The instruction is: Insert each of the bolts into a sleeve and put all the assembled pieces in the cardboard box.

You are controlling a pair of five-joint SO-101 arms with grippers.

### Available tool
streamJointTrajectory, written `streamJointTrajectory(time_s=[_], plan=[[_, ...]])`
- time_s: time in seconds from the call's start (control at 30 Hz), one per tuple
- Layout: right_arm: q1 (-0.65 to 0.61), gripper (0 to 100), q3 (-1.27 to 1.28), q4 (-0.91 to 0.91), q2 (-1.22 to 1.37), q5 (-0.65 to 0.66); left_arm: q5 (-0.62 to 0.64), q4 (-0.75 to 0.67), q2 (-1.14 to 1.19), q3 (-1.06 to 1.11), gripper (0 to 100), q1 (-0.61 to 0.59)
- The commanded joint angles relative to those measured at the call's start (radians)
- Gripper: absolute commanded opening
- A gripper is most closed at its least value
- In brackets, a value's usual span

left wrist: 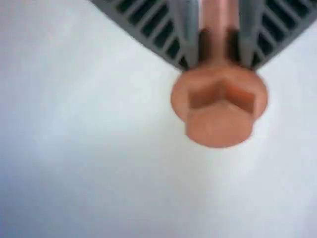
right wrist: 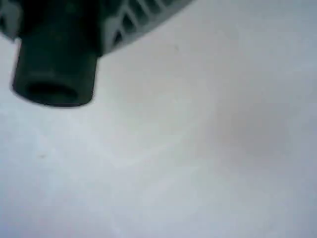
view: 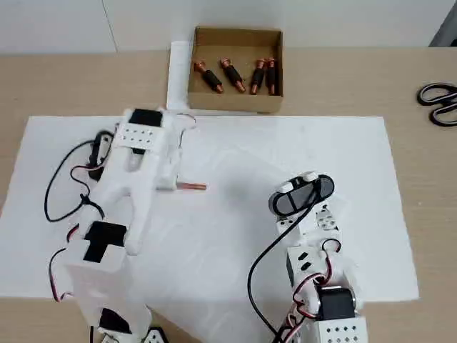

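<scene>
**Mating misalignment risk**

Left gripper (left wrist: 217, 47) clenched on copper-coloured hex-head bolt (left wrist: 219, 111), above white paper (view: 228, 243). Right gripper (view: 301, 191) grasps black tubular sleeve (right wrist: 54, 69), well apart. Off-axis approach could jam the bolt tip or twist either piece loose.

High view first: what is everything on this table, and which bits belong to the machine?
Cardboard box: one, brown, at the far edge of the table.
Assembled pieces: four, copper bolts in black sleeves, lying in the box.
Bolt: one, copper, held over the paper.
Sleeve: one, black, held over the paper.
Paper sheet: one, white, spread under both arms.
Scissors: one pair, dark handles, at the table's right edge.
Table: one, light wood.
Left gripper: one, white arm, shut on the bolt.
Right gripper: one, white arm, shut on the sleeve.
</scene>
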Motion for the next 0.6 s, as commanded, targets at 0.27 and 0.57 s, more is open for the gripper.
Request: streamJointTrajectory(time_s=[0.27,0.57], plan=[[-0.108,0.5,-0.006,-0.077,-0.018,0.003,-0.181,0.222,-0.020,-0.452,1,-0.005],[-0.196,0.5,0.002,-0.351,-0.018,0.003,-0.726,0.222,-0.178,-0.506,1,0.020]])
